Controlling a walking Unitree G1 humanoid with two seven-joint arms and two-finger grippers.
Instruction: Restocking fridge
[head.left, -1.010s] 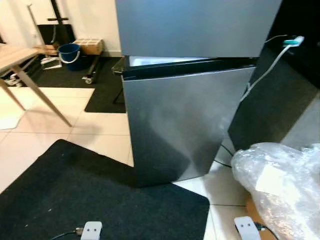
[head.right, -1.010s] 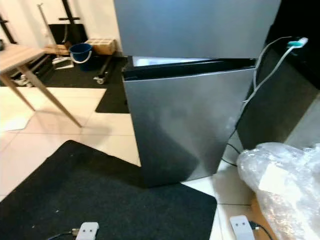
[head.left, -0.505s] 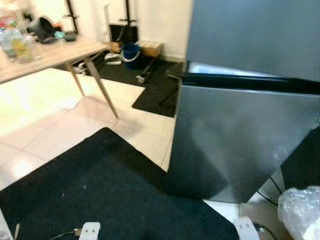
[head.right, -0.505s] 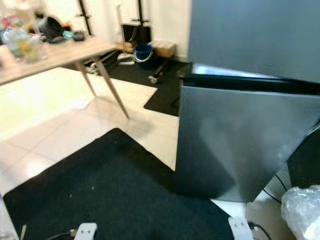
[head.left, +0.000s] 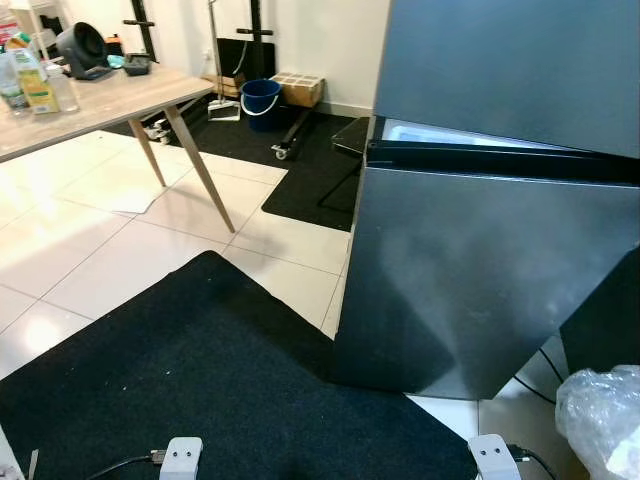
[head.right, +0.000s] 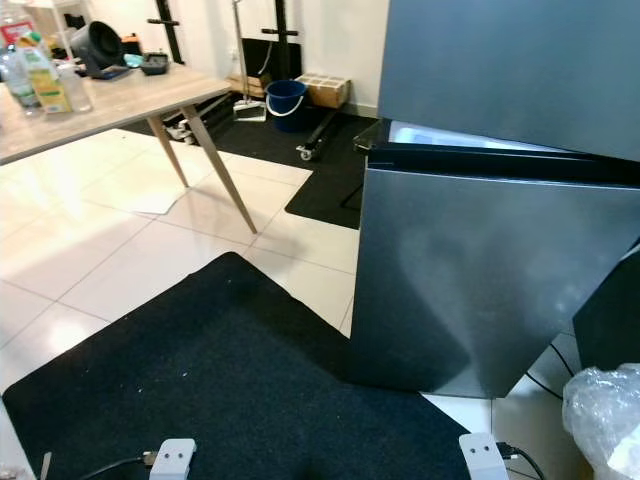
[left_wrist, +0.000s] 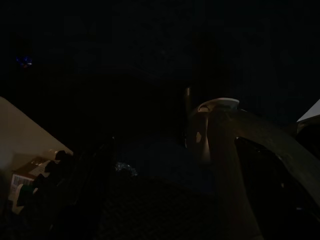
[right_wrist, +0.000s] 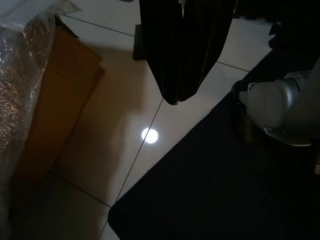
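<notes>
A tall grey fridge (head.left: 480, 270) stands straight ahead on the right. Its upper door (head.left: 510, 60) is closed flat. The lower door (head.left: 470, 250) stands slightly ajar, with a bright strip of the inside showing along its top edge. A carton and bottles (head.left: 30, 85) stand on a wooden table (head.left: 110, 100) at the far left. My right gripper (right_wrist: 175, 97) hangs shut and empty over the tiled floor, beside a black mat. The left wrist view is nearly black, and only dim shapes can be made out.
A black mat (head.left: 190, 390) covers the floor before the fridge. A plastic-wrapped bundle (head.left: 605, 420) on a cardboard box (right_wrist: 60, 95) sits at the right of the fridge. A blue bucket (head.left: 260, 100) and stands line the back wall. White tiles lie between table and fridge.
The camera has swung to the left: the fridge now sits at the right of the picture, and the table with its bottles has come into view. The fridge door stands as before.
</notes>
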